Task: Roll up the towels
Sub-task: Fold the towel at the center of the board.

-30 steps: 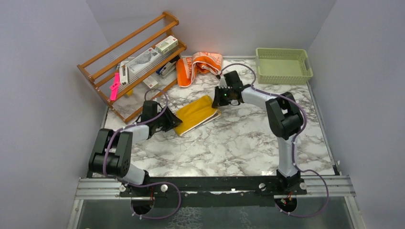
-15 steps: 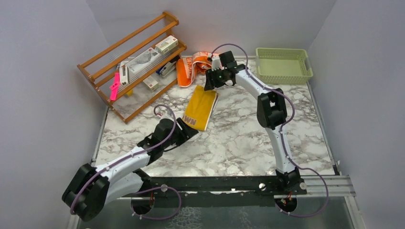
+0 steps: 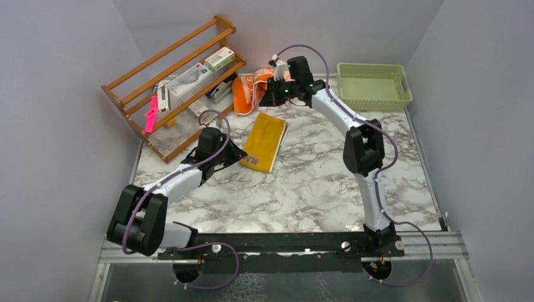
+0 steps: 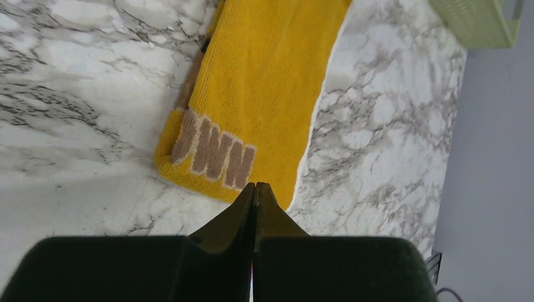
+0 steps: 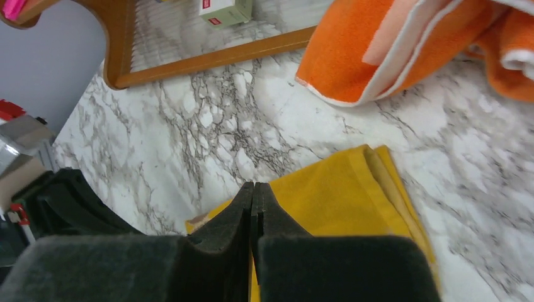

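Folded mustard-yellow cloth towel [image 3: 266, 141] flat, middle of marble-patterned worktop [image 3: 315, 182]; crumpled orange-and-peach cloth towel [image 3: 247, 93] at far edge. Both likely light, limp: pinch yellow one's short near hem. Left gripper [image 4: 255, 187], right gripper [image 5: 253, 187] clenched, empty.

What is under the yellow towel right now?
Only the marble table shows around the yellow towel. At its long edge a paler lower layer peeks out, so it lies folded. Whatever sits beneath its middle is covered and cannot be seen.

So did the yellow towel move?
Yes. The yellow towel swung round, and its far end now lies nearer the wooden rack.
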Motion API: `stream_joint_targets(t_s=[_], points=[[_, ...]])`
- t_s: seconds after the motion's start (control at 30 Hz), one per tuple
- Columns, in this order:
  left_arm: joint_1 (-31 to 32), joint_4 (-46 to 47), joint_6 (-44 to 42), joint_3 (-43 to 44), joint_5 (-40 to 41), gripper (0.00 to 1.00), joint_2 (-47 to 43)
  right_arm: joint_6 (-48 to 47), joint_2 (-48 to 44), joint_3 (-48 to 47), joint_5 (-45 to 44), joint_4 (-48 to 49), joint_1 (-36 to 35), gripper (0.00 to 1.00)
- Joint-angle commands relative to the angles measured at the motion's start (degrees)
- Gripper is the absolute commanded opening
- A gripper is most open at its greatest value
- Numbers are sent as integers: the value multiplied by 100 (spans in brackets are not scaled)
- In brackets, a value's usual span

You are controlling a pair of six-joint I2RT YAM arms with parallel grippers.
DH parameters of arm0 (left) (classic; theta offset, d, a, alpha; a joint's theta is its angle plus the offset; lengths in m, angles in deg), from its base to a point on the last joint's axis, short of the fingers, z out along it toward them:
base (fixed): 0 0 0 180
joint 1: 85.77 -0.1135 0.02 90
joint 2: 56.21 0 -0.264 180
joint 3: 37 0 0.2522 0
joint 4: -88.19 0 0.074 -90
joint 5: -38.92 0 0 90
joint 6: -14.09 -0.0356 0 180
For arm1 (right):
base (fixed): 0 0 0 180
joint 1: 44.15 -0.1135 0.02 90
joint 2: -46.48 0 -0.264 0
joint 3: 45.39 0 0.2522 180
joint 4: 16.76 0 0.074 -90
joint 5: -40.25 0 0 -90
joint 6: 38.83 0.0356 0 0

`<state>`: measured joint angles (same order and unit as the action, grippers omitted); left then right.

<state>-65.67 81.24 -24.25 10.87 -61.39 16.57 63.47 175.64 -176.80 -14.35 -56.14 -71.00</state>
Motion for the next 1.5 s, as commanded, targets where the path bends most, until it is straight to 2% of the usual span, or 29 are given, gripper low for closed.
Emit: stream_joint_targets(t_s=[0.0,0.3,0.47,0.73,0.97,1.13,1.17,1.23,1.3,1.37,1.47], points=[[-31,714,-423,331,-1015,0,733,301,766,-470,293,-151,-237,1],[-37,1112,-577,372,-1204,0,1878,501,1390,-630,526,184,-275,1],[-99,1291,-582,121,-1102,0,2205,444,1982,-1202,465,-74,-230,1],[-129,2025,-153,-500,-1163,0,2798,506,2021,-808,352,156,136,1],[-121,2244,23,-665,-1177,0,2718,352,1937,-575,124,152,505,1],[-118,2246,59,-752,-1188,0,2633,262,1990,-823,111,36,679,1],[-108,2248,67,-767,-1199,0,2614,260,2012,-1006,178,0,697,8],[-88,2246,94,-786,-1234,0,2558,239,2014,-1294,377,-12,721,30],[-20,2246,151,-817,-1257,0,2507,216,1888,-1455,535,47,723,45],[100,2246,245,-848,-1236,0,2320,227,1641,-1445,569,160,716,54],[374,2246,431,-891,-1111,0,2106,232,1169,-1206,537,220,717,58]])
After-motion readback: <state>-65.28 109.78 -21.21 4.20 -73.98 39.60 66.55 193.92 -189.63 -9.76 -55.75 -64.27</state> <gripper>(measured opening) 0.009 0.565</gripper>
